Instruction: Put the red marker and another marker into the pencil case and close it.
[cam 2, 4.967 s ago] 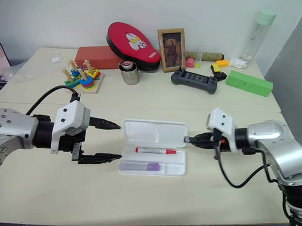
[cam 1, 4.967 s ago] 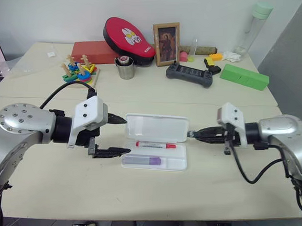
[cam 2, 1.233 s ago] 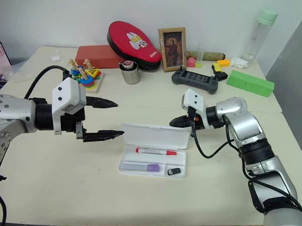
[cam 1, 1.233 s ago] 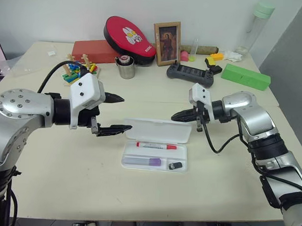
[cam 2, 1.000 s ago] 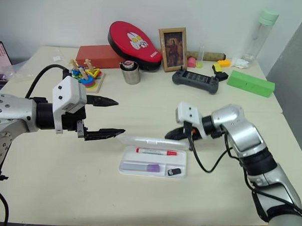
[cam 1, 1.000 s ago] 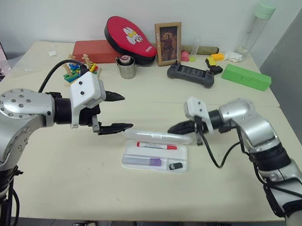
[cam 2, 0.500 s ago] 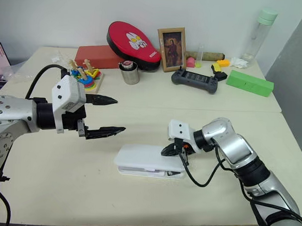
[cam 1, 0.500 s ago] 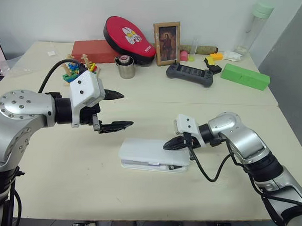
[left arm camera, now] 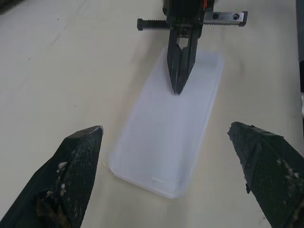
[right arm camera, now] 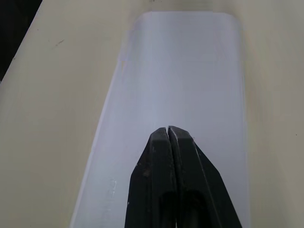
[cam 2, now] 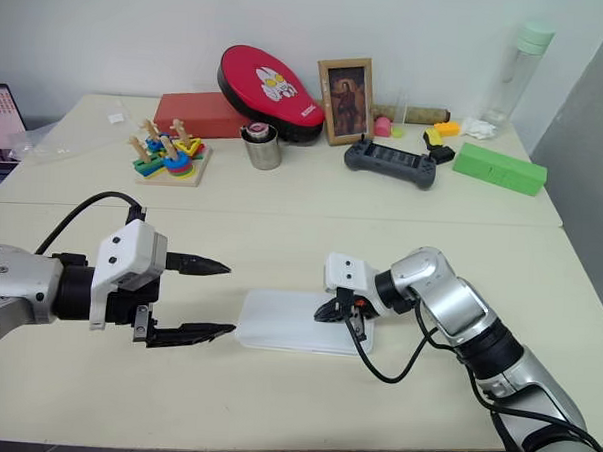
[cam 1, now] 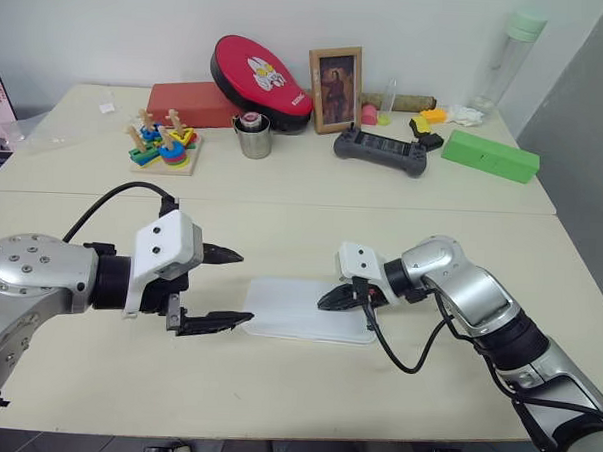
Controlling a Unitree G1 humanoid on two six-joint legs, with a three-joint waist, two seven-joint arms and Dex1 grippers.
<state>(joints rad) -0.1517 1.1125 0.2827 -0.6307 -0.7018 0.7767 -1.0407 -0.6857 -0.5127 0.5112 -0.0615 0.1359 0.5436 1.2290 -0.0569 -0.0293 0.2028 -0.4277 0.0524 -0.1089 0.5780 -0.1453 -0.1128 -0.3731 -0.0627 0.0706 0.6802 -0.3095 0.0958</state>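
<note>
— Right gripper [cam 1: 325,301] is pressing down on the pencil case [cam 1: 293,308] with its two black fingers pinched together, holding nothing, tips resting just right of the middle of the lid.

— And that lid is lying flat now?

— Flat, as far as these views are showing. The case is sitting closed at the middle of the near table [cam 1: 274,395], between the two arms. Half a second back the lid was down but the box was still looking thick and slightly proud; a second back it was hovering half shut, with the red marker and the lilac-capped one showing inside.

— So the markers are in?

— Judging by that, yes; the lid is hiding them at present. Whether the catch is clicking home, I cannot tell.

— What about the other arm?

— Left gripper [cam 1: 223,287] is hanging wide and empty just off the case's left end, not touching. It is sitting lower and nearer the case than a second ago.

— What's left, then?

— Perhaps a final press along the front edge, then both arms pulling clear.
</note>
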